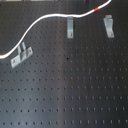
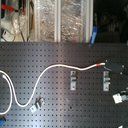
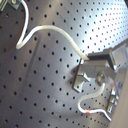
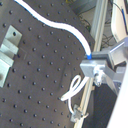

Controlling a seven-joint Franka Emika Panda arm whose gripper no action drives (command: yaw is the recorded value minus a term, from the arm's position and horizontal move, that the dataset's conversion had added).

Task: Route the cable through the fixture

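Observation:
The cable (image 1: pixel 40 21) is a thin white cord that runs across the black pegboard from the first exterior view's left edge up to its top right. Its red band (image 1: pixel 96 9) is near that raised end. In the second exterior view the cable (image 2: pixel 60 66) ends with the red band (image 2: pixel 99 64) at my dark gripper (image 2: pixel 111 67). In the second wrist view the cable (image 4: pixel 55 24) runs into my gripper (image 4: pixel 94 61), which is shut on it. Three metal fixtures (image 1: pixel 70 27) (image 1: pixel 108 25) (image 1: pixel 21 54) stand on the board. The cable passes beside them, not through any.
The pegboard (image 1: pixel 75 90) has an aluminium frame rail (image 4: pixel 97 25) along one edge. Cluttered shelving and gear (image 2: pixel 55 20) stand behind the board. A white object (image 2: pixel 118 98) sits at the second exterior view's right edge. A short white wire loop (image 4: pixel 72 90) hangs near my fingers.

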